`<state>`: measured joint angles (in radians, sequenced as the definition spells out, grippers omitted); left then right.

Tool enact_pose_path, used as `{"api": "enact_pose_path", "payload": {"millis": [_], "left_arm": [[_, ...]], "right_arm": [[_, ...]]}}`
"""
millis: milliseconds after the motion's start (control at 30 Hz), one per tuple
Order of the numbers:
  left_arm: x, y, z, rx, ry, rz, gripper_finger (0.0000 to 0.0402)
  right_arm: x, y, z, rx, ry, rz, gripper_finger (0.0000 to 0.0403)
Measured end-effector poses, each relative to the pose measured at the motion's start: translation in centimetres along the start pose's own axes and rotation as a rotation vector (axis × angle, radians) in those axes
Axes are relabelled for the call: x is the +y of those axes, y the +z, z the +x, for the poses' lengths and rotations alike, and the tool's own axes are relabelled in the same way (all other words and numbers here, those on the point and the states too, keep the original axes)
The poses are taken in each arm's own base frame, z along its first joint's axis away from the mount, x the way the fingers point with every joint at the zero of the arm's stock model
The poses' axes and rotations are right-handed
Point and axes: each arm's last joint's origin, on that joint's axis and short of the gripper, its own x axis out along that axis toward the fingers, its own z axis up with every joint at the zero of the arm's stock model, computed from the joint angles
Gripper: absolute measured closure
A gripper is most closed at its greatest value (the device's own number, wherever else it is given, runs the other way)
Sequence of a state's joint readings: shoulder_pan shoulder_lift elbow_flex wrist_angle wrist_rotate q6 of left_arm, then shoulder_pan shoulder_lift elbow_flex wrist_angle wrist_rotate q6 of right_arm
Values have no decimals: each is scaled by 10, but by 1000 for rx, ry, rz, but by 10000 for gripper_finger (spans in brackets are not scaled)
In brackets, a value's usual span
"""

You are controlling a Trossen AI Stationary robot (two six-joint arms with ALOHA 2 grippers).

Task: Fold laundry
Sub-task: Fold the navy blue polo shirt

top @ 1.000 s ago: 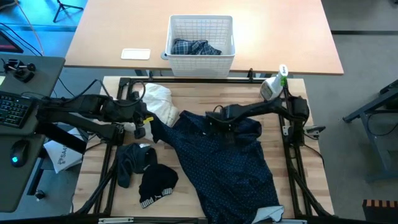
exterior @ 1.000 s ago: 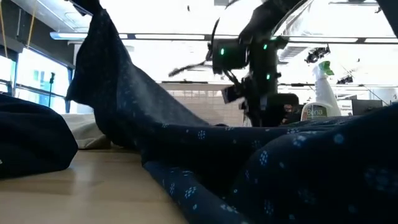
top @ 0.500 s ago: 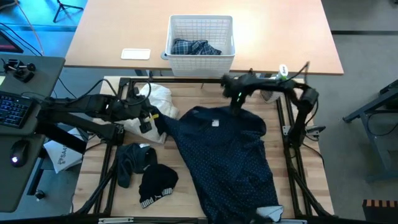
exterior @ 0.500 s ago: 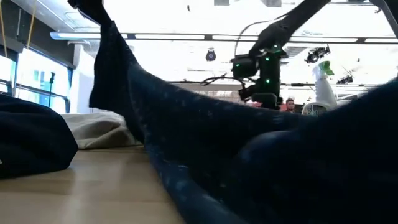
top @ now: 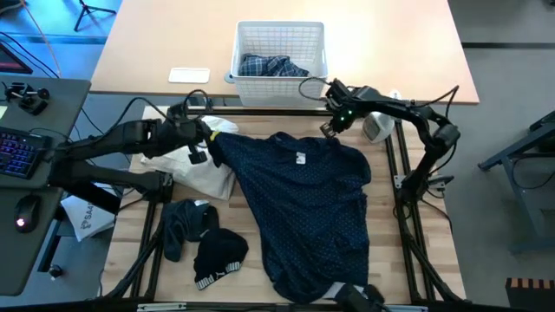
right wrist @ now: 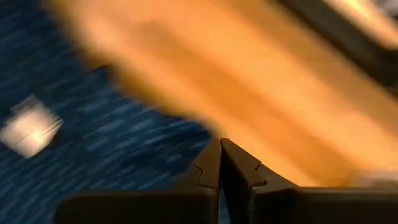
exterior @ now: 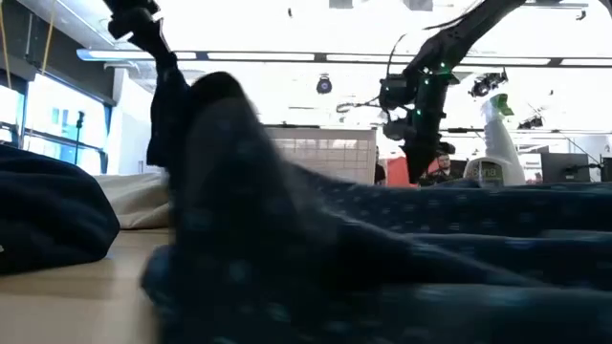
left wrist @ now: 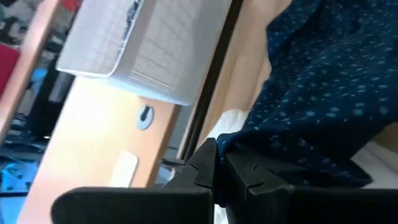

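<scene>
The overhead view is evenly lit and sharp, with only soft, faint shadows. The low view is backlit: ceiling strip lights (exterior: 316,55) toward twelve o'clock glare white, and the navy shirt (exterior: 287,239) close to the lens is dark and smeared. The right wrist view is streaked with motion blur; the left wrist view is mildly soft.

Dotted shirt (top: 308,208) mid-table, small garments (top: 204,238) to its left — basket (top: 279,80) behind.
</scene>
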<state>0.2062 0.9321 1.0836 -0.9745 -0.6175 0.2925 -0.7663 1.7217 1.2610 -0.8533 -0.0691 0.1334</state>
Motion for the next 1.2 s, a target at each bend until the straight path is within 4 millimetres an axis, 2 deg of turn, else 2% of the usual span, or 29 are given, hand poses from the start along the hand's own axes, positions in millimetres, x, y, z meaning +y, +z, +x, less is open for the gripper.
{"api": "enact_pose_path", "payload": {"millis": [100,167,233,300,367,433,567,667,733,767,833,933,1067,1200], "left_arm": [[4,-2,4,3,-48,5,401],[5,-2,5,0,-82,-10,401],[5,-3,6,-5,-113,-39,401],[6,-3,6,-5,-126,-80,401],[6,-3,7,-1,-125,-123,401],[6,-3,7,1,-124,-158,401],[6,-1,8,-20,-110,-176,401],[8,2,8,-42,-95,-192,401],[9,2,8,-41,-68,-197,401],[11,3,6,-41,-45,-201,401],[19,7,-1,-54,20,-219,401],[34,12,-16,-73,124,-263,401],[47,8,-29,-58,247,-291,401],[49,-4,-27,-4,264,-296,401]], "right_arm": [[18,-5,0,41,134,-81,369],[31,-12,1,88,175,-178,334],[42,-19,3,133,120,-307,293],[48,-26,5,179,-12,-392,254],[52,-30,7,209,-110,-411,226],[54,-33,13,220,-105,-408,214],[48,-50,41,313,-32,-368,240],[38,-61,54,362,-112,-334,291],[34,-63,55,368,-145,-330,341],[33,-63,52,362,-152,-330,368],[32,-58,40,335,-171,-323,391],[28,-46,10,212,-240,-260,385],[12,-32,-30,-36,-333,-98,400],[-8,-19,-42,-173,-242,-24,396]]}}
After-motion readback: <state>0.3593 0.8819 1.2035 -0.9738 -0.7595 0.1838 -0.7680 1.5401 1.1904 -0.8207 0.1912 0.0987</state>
